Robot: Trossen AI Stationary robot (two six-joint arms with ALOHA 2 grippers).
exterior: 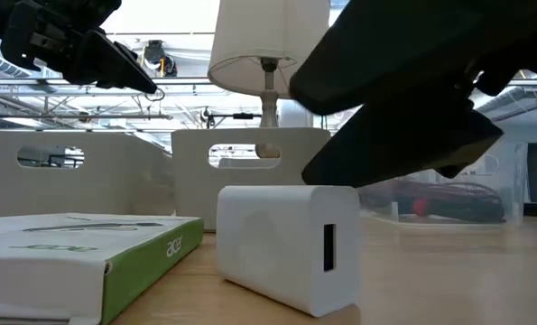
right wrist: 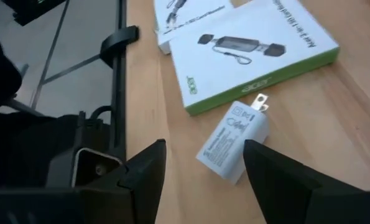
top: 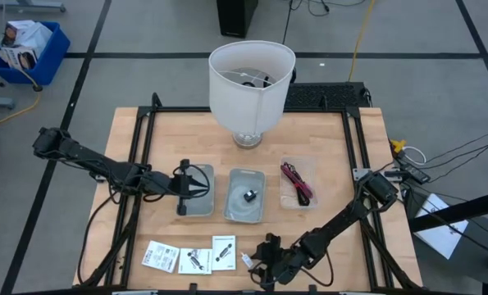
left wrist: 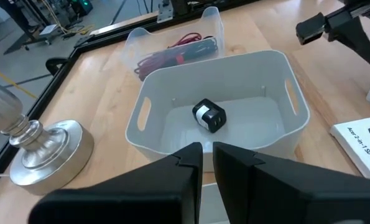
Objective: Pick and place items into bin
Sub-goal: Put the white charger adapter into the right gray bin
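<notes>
A small white plug-in charger [right wrist: 233,140] lies on the table near the front edge, beside a flat white packet with a green edge [right wrist: 250,46]. My right gripper [right wrist: 203,148] hangs open just above the charger [exterior: 286,248], a finger on each side and clear of it. Two more packets [top: 160,256] [top: 194,260] lie to the left. My left gripper [left wrist: 208,153] hovers over the left bin [top: 196,201], its fingers nearly together with nothing between them. The middle bin [left wrist: 284,124] holds a tiny black and white part [left wrist: 208,116]. The right bin [left wrist: 166,34] holds black and magenta cables [left wrist: 175,55].
The big white lampshade [top: 252,82] stands on its metal base [left wrist: 48,149] at the table's far middle, behind the three bins. A black frame [top: 137,164] runs along the table's edges. Bare wood lies at the front right.
</notes>
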